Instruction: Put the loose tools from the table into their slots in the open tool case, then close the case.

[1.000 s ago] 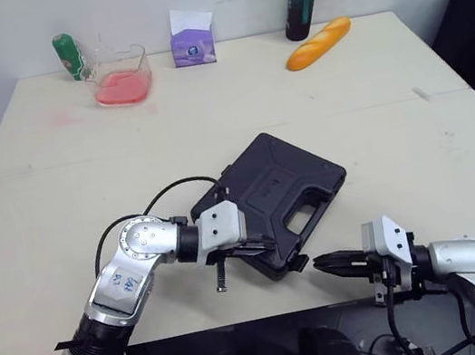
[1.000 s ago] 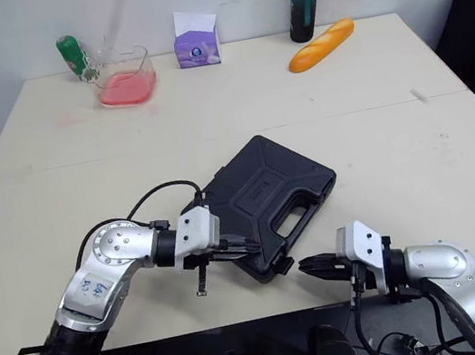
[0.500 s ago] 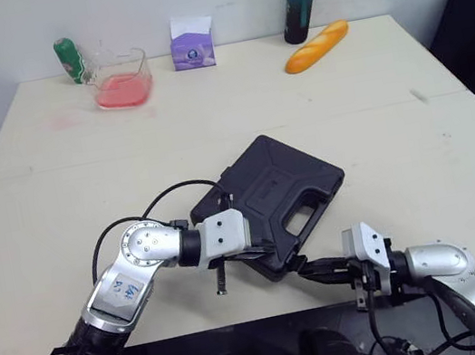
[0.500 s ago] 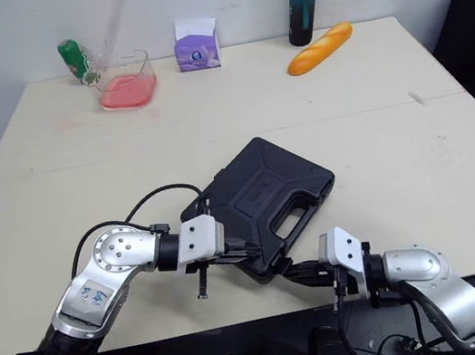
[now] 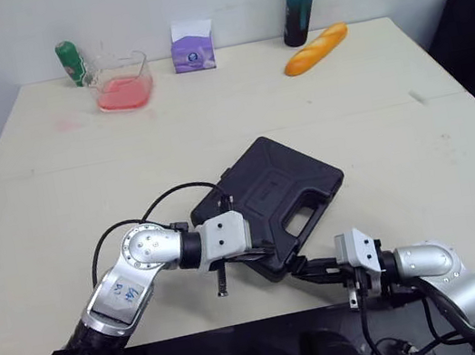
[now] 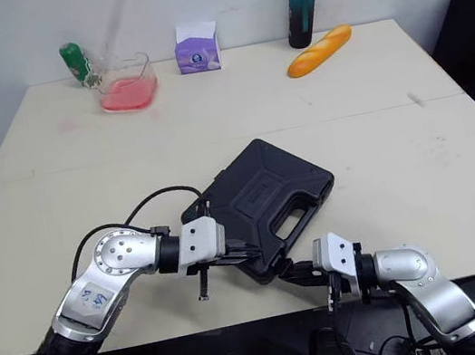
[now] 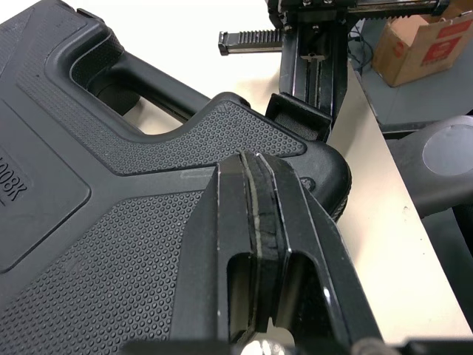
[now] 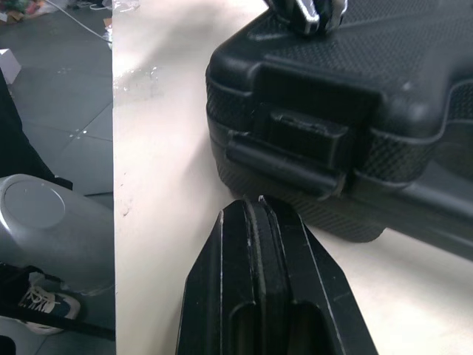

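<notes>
Case (image 5: 268,195) lies on the tabletop (image 5: 397,140), lower centre of the frame, lid down. Left tool (image 5: 261,249), fingers pressed together and holding nothing, rests on the lid at the case's near corner. Right tool (image 5: 303,270), fingers likewise together and empty, points at that corner from the lower right, just beside it, tip low over the tabletop. Its wrist view has the latch (image 8: 295,144) on the case's front wall straight ahead; whether it is fully snapped, cannot tell.

Step in hand, by my reading: fastening the latch. Left should bear down firmly so the case cannot slide; right should push square on the latch tab, not the wall beneath.
</notes>
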### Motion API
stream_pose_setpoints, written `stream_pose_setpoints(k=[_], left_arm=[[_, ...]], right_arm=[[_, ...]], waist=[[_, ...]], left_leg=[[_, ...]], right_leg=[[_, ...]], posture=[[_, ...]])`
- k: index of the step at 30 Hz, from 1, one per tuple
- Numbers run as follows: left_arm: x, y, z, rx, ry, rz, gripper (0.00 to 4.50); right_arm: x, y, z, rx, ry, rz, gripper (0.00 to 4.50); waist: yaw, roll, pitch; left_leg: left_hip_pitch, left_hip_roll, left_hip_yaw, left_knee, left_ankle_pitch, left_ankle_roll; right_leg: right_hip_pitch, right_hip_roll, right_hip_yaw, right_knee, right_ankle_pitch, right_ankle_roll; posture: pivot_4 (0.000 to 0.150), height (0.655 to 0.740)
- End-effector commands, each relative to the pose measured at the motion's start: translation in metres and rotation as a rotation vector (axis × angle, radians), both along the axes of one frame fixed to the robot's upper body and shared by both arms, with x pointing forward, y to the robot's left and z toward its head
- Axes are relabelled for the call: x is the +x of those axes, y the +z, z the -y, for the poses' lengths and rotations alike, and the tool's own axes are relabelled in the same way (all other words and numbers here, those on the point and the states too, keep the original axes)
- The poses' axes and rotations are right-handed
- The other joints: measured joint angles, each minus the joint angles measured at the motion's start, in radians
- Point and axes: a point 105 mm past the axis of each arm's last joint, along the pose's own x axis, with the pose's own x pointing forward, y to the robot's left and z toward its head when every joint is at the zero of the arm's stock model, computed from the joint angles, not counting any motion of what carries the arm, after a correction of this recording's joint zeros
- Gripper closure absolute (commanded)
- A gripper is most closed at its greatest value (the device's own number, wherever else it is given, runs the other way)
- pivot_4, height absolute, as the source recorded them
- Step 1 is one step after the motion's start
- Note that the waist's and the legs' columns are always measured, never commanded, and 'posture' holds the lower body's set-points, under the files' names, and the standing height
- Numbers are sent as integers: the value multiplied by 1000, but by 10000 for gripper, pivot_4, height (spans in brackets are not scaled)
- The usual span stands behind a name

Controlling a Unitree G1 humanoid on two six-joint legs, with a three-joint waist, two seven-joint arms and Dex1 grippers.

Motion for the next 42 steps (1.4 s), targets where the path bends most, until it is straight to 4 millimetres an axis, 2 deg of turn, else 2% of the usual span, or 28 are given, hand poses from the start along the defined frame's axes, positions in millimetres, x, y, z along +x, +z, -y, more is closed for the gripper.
stream_pose_setpoints(k=[1,8,12,26,29,35,37,39,41,42], left_arm=[[-5,-60,-27,185,125,-211,45000],[-5,-62,-28,187,130,-216,45000],[-5,-66,-26,192,135,-224,45000],[-5,-69,-27,188,157,-239,45000],[-4,-69,-30,188,162,-237,45000],[-1,-64,-38,159,163,-216,45000],[2,-55,-38,114,154,-179,45000],[4,-31,-30,-27,110,-107,45000],[5,5,-25,-193,55,17,45000],[4,15,-25,-232,36,60,45000]], right_arm=[[1,21,-14,47,65,45,43973],[5,34,-19,41,88,76,43973],[11,53,-21,74,89,86,43973],[7,70,-30,49,126,54,43973],[7,67,-28,19,118,44,43973],[7,74,-16,1,91,24,43973],[3,77,-6,-11,85,17,43973],[-2,81,5,-28,82,19,43973],[1,89,21,-44,36,62,43973],[2,91,25,-50,17,78,43973]], waist=[[-2,0,-1],[-3,2,-5],[-5,2,-5],[-8,4,-8],[-3,5,-13],[-2,1,-15],[-2,2,-15],[-2,2,-14],[-3,2,-12],[-3,2,-9]], left_leg=[[0,0,0,0,0,0],[1,5,0,0,-1,-1],[1,6,0,0,-2,-1],[2,11,1,0,-3,-4],[3,11,0,-3,-3,-5],[3,10,0,-4,-3,-4],[2,11,0,-5,-3,-4],[2,11,0,-5,-3,-4],[1,11,0,-6,-3,-4],[1,11,0,-6,-2,-5]], right_leg=[[0,0,1,0,0,0],[0,0,3,1,-1,-3],[-1,1,3,3,-2,-4],[-3,5,2,6,-3,-9],[-3,5,2,5,-4,-11],[-3,4,-2,4,-4,-11],[-3,4,-1,3,-5,-11],[-3,4,0,3,-5,-11],[-4,4,0,3,-5,-12],[-5,4,0,3,-5,-12]], posture=[[1500,7400],[1500,7400],[1500,7400],[1500,7400],[1500,7400],[1500,7400],[1500,7400],[1500,7400],[1500,7400],[1500,7400]])
